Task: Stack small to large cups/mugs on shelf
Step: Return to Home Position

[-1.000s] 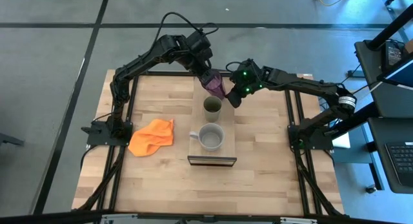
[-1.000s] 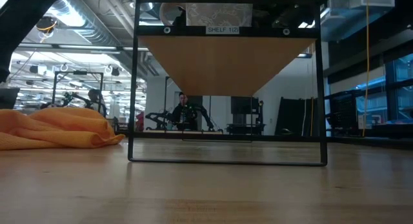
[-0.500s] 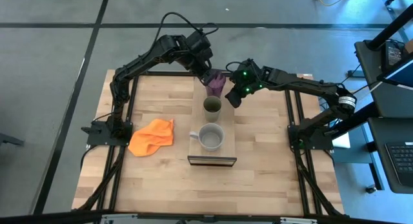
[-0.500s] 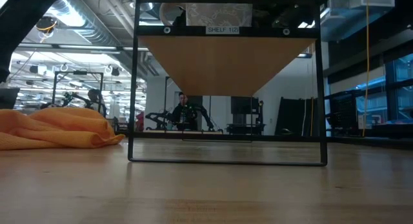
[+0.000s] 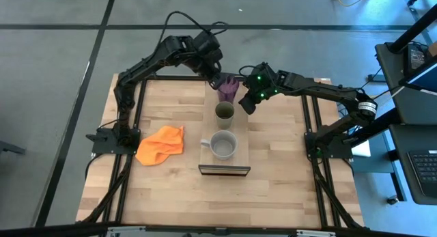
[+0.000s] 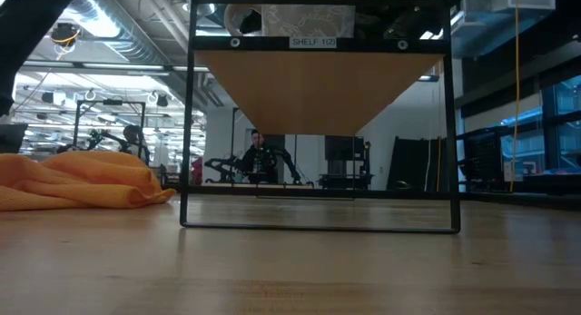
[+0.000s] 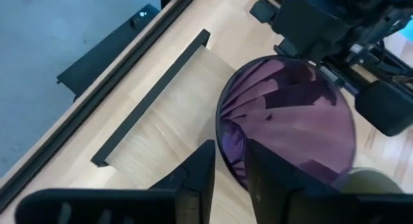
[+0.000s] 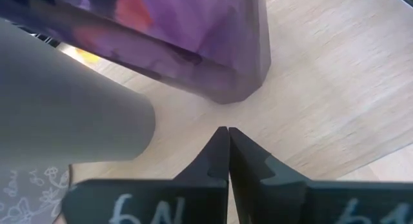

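Observation:
The purple tumbler stands upright on its base at the far end of the light-wood shelf. The olive-green cup stands behind it toward the near side, then the grey mug with its handle to the left. My left gripper is part open at the tumbler's rim. My right gripper is shut and empty, just right of the tumbler and the olive cup; in the right wrist view its tips stand a little off the tumbler's base. My left gripper has let go of the tumbler's wall at the rim, on its far left side, with one finger inside the tumbler and the other outside. The fingers come from above, slanting from the far side. The tumbler stands upright on the shelf.
An orange cloth lies on the table left of the shelf, and it shows at the left in the low view. The shelf's black frame stands on the tabletop. Bare table lies near and to the right.
The purple tumbler, held tilted a second ago, has been turned upright and now stands on the shelf's far end. My left gripper has tipped with it and gone slightly toward the table's far edge.

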Action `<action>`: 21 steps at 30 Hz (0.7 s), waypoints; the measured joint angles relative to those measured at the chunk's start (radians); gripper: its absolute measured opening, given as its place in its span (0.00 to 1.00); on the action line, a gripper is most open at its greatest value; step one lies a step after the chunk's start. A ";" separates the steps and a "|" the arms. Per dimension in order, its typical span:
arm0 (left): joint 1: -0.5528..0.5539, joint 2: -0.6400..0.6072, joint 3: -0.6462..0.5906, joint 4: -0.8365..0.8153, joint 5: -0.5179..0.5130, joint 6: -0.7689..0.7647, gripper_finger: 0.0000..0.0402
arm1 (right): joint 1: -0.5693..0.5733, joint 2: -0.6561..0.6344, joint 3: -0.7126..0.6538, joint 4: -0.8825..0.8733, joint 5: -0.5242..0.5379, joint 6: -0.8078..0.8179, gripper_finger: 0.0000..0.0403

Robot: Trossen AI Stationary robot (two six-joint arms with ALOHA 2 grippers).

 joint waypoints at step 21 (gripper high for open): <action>-0.111 -0.291 0.002 0.029 -0.162 -0.072 0.19 | -0.015 -0.243 0.096 0.005 -0.065 0.137 0.05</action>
